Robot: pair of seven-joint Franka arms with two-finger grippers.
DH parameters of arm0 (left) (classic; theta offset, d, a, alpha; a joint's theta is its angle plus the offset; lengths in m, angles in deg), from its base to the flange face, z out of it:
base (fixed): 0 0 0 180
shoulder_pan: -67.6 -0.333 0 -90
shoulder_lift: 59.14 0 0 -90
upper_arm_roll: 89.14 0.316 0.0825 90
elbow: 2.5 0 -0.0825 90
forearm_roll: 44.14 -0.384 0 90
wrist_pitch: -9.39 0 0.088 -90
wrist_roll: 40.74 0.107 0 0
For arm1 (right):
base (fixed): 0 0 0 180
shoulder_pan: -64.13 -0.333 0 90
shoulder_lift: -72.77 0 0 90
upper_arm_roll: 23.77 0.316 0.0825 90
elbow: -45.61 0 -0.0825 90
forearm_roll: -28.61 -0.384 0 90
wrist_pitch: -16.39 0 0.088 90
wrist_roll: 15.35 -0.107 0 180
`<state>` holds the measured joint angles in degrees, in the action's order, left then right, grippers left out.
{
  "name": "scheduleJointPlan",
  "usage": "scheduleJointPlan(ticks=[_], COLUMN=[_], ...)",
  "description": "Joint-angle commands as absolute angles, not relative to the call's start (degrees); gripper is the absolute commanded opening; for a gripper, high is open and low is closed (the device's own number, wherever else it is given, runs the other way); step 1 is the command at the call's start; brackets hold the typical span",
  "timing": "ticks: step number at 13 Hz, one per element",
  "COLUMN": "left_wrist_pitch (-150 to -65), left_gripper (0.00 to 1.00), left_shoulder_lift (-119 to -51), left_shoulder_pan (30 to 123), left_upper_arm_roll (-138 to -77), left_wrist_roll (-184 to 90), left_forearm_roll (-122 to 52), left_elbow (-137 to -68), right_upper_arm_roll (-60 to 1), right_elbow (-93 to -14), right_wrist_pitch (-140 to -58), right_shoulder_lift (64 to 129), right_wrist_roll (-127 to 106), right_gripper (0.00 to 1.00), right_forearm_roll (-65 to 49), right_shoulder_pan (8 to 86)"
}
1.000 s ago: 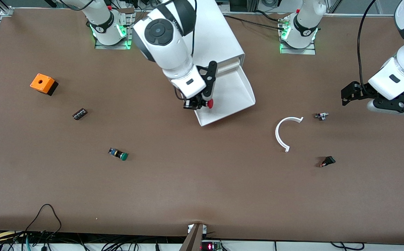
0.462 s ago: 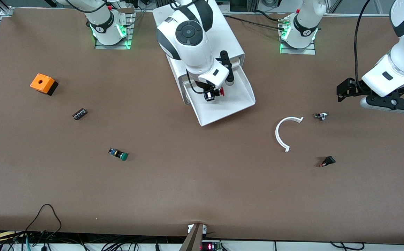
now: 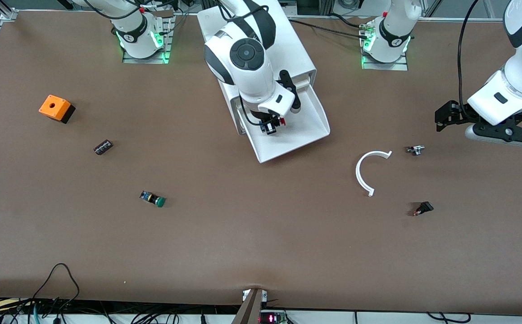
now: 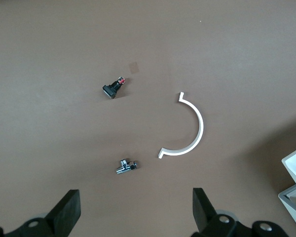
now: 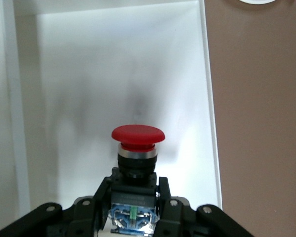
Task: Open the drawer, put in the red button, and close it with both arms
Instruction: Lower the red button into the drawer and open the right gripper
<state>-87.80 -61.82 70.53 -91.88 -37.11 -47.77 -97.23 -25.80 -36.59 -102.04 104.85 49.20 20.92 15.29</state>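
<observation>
Your drawer (image 3: 294, 130) already stands pulled out of the white cabinet (image 3: 265, 45), so the opening step looks done. The right gripper (image 3: 270, 124) hangs over the open tray with its fingers clamped on the blue body of the red button (image 5: 138, 136), cap pointing away from the wrist. In the right wrist view the button sits above the white floor of the tray, with a faint shadow under it; whether it touches the floor I cannot tell.

What is left for you, by my reading: let the button go inside the tray, lift the right arm clear, then bring both arms to the drawer front and push it shut. Nothing of the closing has begun.

The left gripper (image 4: 133, 217) waits in the air toward the left arm's end of the table, fingers spread wide and holding nothing, over bare table close to the small metal fitting (image 4: 126, 167). The white curved strip (image 3: 369, 171) and the small black part (image 3: 423, 208) lie near there too. The green button (image 3: 153, 199), the orange box (image 3: 56, 108) and the dark block (image 3: 103, 147) lie untouched toward the right arm's end.

No brand, label or writing can be read anywhere in these views.
</observation>
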Motion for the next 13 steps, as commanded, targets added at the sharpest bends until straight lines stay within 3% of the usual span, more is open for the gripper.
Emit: scheduleJointPlan(ticks=[1, 5, 13], left_wrist_pitch=[-87.3, -85.98, -84.75], left_gripper=[1.0, 1.0, 1.0], left_shoulder_lift=[-61.34, -61.69, -61.69], left_shoulder_pan=[70.5, 70.41, 70.33], left_upper_arm_roll=[-92.04, -91.95, -91.95], left_wrist_roll=[-37.4, -37.32, -37.32], left_forearm_roll=[-48.0, -48.0, -47.92], left_elbow=[-97.42, -97.34, -97.34], right_upper_arm_roll=[-26.32, -26.58, -28.43], right_elbow=[-31.83, -27.61, -28.21], right_wrist_pitch=[-101.48, -101.74, -101.13], right_shoulder_lift=[107.57, 111.17, 112.32], right_wrist_roll=[50.65, 50.74, 51.45], right_gripper=[0.22, 0.21, 0.21], right_forearm_roll=[21.67, 21.58, 23.08], right_shoulder_pan=[14.65, 14.21, 11.4])
